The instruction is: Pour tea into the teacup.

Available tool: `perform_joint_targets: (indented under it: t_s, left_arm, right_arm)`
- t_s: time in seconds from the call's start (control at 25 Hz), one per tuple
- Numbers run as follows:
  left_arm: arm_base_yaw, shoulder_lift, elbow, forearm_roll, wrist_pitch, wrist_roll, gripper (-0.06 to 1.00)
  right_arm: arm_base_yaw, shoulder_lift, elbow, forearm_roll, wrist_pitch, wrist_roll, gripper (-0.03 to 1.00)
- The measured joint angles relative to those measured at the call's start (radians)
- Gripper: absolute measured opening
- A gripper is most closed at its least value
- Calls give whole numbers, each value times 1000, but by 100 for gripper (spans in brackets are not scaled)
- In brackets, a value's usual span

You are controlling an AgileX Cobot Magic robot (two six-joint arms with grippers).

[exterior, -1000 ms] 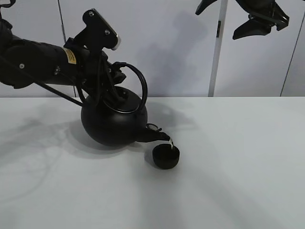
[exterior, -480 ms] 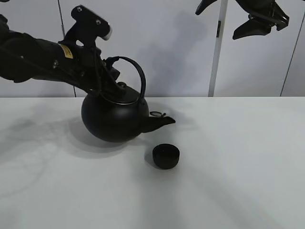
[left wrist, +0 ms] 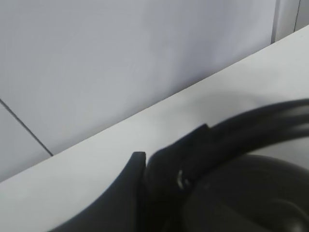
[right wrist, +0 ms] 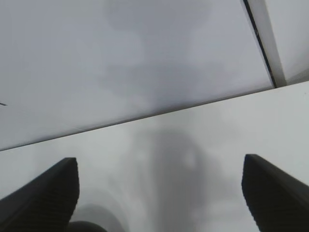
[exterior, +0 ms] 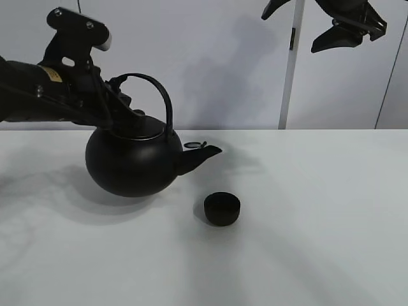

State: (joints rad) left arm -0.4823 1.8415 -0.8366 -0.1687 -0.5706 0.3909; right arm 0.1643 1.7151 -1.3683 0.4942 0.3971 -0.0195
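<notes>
The teacup (exterior: 222, 208), a small low black cup, stands on the white table (exterior: 306, 210) near the middle. The round black teapot (exterior: 131, 164) sits nearly level to its left, with the spout (exterior: 199, 155) pointing right and ending short of the cup. My left gripper (exterior: 120, 95) is shut on the teapot's arched handle (exterior: 156, 86). In the left wrist view the handle (left wrist: 256, 123) runs out from a dark finger (left wrist: 123, 193) above the teapot body (left wrist: 241, 193). My right gripper (exterior: 331, 25) hangs open high at the back right; its fingers (right wrist: 48, 193) stand wide apart with nothing between them.
A grey panelled wall (exterior: 242, 64) with a white upright post (exterior: 290, 64) closes the back of the table. Bare white tabletop lies to the right of the cup and in front of it.
The teapot has tipped back from pouring to nearly level and moved left, away from the cup. The stream from the spout has stopped. The right arm has not moved.
</notes>
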Motion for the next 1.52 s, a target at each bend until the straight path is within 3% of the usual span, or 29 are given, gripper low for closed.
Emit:
perform_joint_targets:
  t_s: [0.32, 0.6, 0.88, 1.52]
  left_arm:
    - [-47, -6, 122, -126, -143, 1, 9]
    - [-52, -6, 214, -161, -267, -41, 9]
    - [-52, -6, 271, -158, -330, -89, 9]
    - [-52, 16, 317, -59, -430, -123, 9]
  right_arm:
    - [0, 0, 0, 0, 0, 0, 63]
    - [0, 0, 0, 0, 0, 0, 63]
    - [0, 0, 0, 0, 0, 0, 63]
    - [0, 0, 0, 1, -1, 0, 63]
